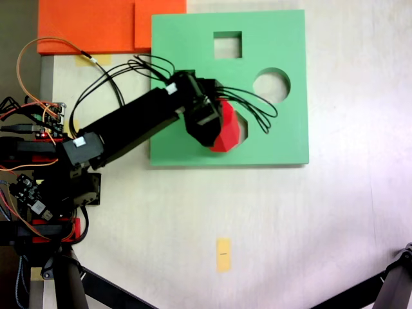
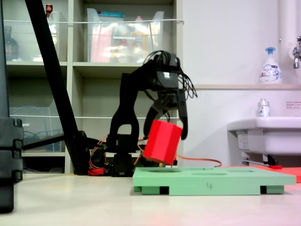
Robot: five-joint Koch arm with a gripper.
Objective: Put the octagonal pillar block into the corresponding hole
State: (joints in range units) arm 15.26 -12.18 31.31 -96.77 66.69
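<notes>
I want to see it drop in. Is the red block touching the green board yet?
Cannot tell. In a fixed view the octagonal pillar block, tilted in the end effector, has its low corner right at the green board's top; no clear gap or contact shows.

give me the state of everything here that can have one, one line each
octagonal pillar block: held in the gripper, tilted, lifted over the green board, not yet seated in a cut-out
gripper: shut on the block, jaws on either side of it
green foam board: flat on the table
square cut-out: empty
round cut-out: empty
orange foam sheets: lying flat at the table's edge
</notes>
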